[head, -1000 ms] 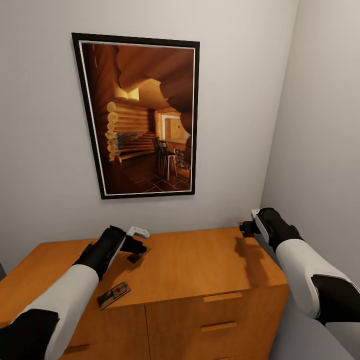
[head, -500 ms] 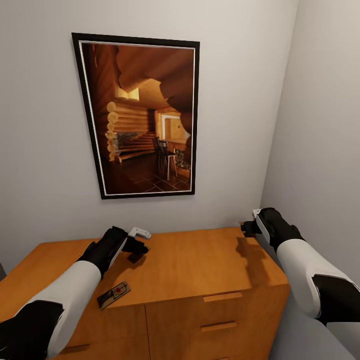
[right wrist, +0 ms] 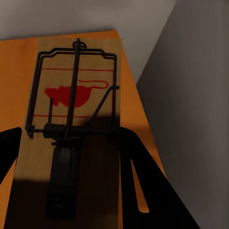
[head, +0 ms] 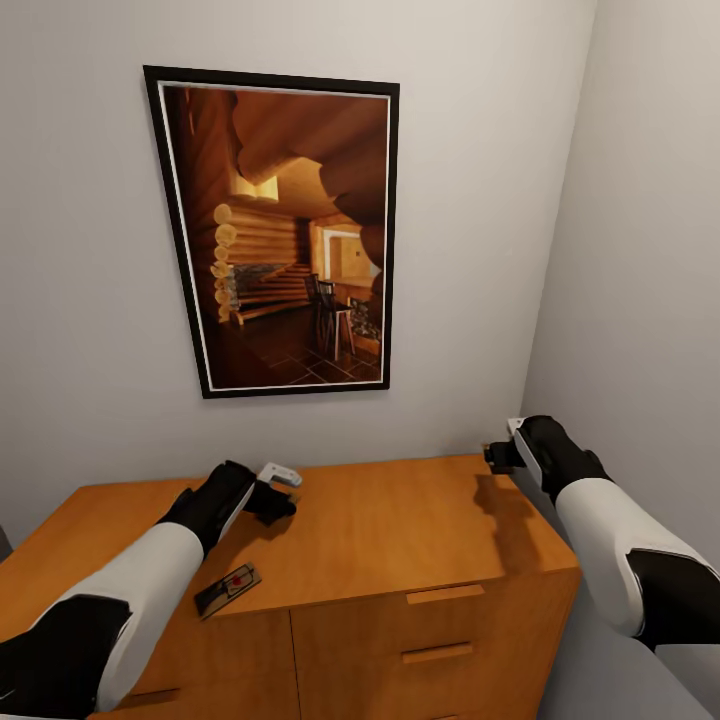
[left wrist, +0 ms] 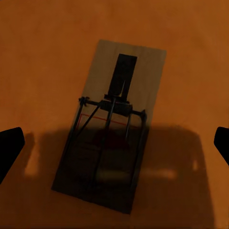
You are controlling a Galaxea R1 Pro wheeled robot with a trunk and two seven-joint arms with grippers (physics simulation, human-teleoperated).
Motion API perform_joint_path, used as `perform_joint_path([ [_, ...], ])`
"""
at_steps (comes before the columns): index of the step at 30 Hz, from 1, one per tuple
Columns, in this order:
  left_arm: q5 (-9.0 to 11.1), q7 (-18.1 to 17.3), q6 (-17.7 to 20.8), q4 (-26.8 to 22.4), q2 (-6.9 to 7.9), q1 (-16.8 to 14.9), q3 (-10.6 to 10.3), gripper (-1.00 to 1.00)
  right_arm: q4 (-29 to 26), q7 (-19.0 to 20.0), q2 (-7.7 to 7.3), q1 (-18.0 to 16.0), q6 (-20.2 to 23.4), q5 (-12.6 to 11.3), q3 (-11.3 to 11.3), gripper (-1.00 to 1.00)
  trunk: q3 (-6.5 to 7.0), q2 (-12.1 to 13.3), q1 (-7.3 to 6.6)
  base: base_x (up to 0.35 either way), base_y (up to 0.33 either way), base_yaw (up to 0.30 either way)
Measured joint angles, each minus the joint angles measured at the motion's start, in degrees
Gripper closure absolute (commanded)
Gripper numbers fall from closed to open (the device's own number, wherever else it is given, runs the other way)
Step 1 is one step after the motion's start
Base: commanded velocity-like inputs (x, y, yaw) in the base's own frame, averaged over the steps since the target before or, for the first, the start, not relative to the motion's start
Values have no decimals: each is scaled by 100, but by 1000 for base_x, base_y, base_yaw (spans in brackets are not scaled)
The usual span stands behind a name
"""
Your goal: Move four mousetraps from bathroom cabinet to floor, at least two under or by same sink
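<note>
Plainly the job is barely begun: three mousetraps show, all on the cabinet (head: 400, 530) top, one mousetrap (head: 227, 590) near its front edge, a second mousetrap (left wrist: 112, 131) lying flat beneath the left gripper (left wrist: 114, 143), whose fingers stand apart on either side of it without touching, and a third mousetrap (right wrist: 71, 129) at the far corner by the grey wall (right wrist: 191, 95) under the right gripper (right wrist: 67, 157). Whether that right gripper is apart or nipping the board I cannot tell, since its dark fingers merge with shadow. From the head camera both traps are hidden behind the grippers, and no fourth trap, floor or sink shows, so every placement is left to do.
</note>
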Motion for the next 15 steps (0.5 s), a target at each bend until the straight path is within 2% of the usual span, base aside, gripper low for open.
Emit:
perform_joint_path([
  [5, 15, 62, -172, 166, 1, -1, 11, -100, 3, -5, -4, 0, -4, 0, 0, 100, 0, 0, 0, 0, 0, 0],
  [15, 34, 186, -273, 352, 2, -1, 24, -100, 3, -15, -6, 0, -13, 1, 0, 100, 0, 0, 0, 0, 0, 0],
])
